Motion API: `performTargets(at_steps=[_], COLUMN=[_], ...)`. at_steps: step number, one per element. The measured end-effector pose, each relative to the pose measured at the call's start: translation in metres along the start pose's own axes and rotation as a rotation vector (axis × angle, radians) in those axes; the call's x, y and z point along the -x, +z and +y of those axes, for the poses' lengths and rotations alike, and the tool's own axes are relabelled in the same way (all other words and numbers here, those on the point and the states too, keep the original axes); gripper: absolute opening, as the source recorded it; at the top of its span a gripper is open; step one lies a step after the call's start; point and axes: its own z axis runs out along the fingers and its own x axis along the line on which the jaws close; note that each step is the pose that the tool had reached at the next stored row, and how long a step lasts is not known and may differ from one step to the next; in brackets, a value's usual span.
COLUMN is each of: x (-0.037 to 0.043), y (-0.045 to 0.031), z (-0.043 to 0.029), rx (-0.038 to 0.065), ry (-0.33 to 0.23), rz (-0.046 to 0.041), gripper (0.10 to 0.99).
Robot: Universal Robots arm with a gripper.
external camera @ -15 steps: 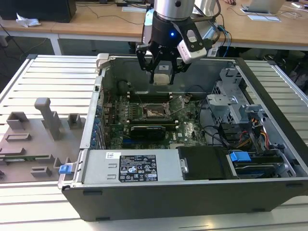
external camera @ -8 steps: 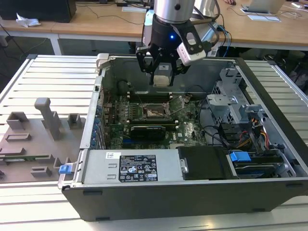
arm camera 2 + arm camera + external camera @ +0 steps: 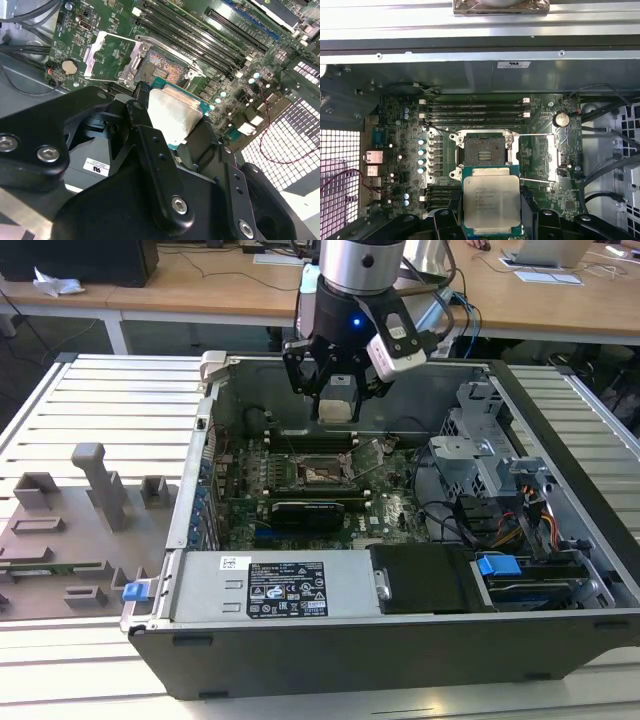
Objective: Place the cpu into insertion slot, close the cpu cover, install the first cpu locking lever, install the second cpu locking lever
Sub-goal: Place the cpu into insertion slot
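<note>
One chip (image 3: 491, 202), likely light, stiff and fragile underneath, is pinched by opposite edges in the gripper (image 3: 338, 405), above the board (image 3: 385, 510). In the exterior view the empty socket (image 3: 325, 476) lies at its six o'clock, lid (image 3: 540, 160) open.

cpu (image 3: 491, 200) clamped in hand (image 3: 490, 216), near uncovered insertion slot (image 3: 481, 150).
</note>
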Motion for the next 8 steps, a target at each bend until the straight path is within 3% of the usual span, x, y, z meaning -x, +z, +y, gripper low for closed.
performTargets(at_steps=[8], x=[0.0001], y=[0.0069], z=[-0.0006], rx=[0.0], ry=[0.0], rz=[0.0], gripper=[0.545])
